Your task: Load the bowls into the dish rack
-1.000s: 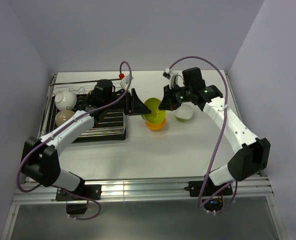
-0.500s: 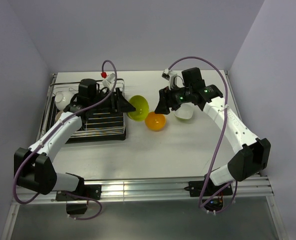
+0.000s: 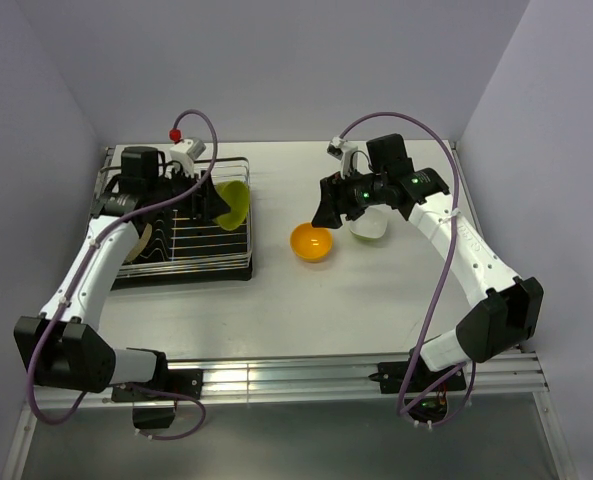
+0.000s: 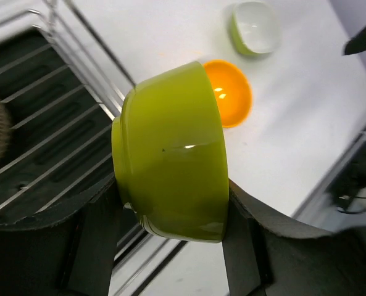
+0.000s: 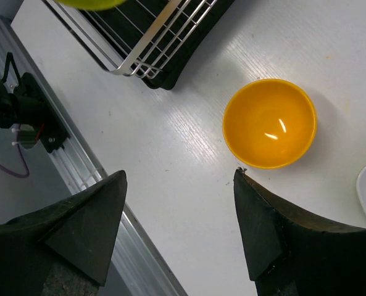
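Observation:
My left gripper (image 3: 219,203) is shut on the lime yellow-green bowl (image 3: 233,203), holding it on edge above the right part of the dish rack (image 3: 191,262). In the left wrist view the bowl (image 4: 170,154) sits clamped between both fingers (image 4: 99,228). The orange bowl (image 3: 311,243) stands upright on the table. My right gripper (image 3: 326,212) hangs open just above and right of it, nothing between its fingers (image 5: 257,228). A white bowl (image 3: 371,228) lies behind that gripper, partly hidden. A brownish bowl (image 3: 138,243) stands in the rack's left side.
The rack's wire tines (image 4: 41,135) run under the held bowl. The table's aluminium front rail (image 5: 127,240) lies below the right gripper. The left arm's cable with a red tip (image 3: 176,132) arches over the rack. Walls close the table at the back and sides.
The left arm has carried the lime bowl leftward, from over the orange bowl to above the rack. The right gripper has opened and stayed almost in place.

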Robot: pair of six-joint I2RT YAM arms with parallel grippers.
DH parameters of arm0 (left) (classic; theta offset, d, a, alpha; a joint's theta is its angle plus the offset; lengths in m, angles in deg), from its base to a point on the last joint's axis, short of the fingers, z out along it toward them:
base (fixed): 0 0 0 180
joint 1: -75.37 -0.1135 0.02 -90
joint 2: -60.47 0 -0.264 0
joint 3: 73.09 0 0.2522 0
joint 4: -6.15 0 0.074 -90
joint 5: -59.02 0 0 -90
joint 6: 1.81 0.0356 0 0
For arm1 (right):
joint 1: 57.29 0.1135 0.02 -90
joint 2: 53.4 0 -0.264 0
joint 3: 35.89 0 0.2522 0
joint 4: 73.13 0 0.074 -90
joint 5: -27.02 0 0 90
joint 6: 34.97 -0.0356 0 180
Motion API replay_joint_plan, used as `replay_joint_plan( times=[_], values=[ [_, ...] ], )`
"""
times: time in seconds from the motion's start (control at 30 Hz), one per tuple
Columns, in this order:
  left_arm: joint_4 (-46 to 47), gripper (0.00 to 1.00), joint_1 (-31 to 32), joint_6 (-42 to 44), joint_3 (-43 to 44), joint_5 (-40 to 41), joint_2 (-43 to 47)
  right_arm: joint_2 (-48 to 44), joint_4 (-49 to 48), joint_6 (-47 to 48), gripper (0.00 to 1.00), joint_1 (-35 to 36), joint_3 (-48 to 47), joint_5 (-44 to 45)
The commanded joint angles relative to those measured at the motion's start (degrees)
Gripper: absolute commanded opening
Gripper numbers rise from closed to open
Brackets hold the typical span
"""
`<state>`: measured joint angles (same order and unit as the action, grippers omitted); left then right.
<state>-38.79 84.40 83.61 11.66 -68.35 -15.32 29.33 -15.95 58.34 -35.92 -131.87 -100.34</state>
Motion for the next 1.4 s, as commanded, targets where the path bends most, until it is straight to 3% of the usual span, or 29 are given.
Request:
replay_joint_plan(
  times=[0.0,0.17,0.77,1.07,1.37],
  values=[
    [-1.87,0.00,-0.95,9.75,4.69,5.63,1.08,-2.05,0.18,0.12,0.77,-0.36,-2.60,1.59],
    [-1.87,0.00,-1.04,17.84,6.80,12.83,0.30,-1.79,0.35,-0.06,0.89,-0.54,-2.95,2.65],
    [-0.29,0.00,-0.86,33.31,1.10,30.23,0.29,-0.48,1.05,0.38,0.91,-0.54,-2.95,3.97],
    [-3.10,0.00,-0.60,39.99,-3.30,32.61,1.08,1.99,2.90,0.65,0.91,-0.54,-4.97,2.73],
    [-0.29,0.00,1.95,45.01,-7.69,37.10,1.35,2.87,2.99,0.73,0.91,-0.54,-5.15,2.21]
  ],
)
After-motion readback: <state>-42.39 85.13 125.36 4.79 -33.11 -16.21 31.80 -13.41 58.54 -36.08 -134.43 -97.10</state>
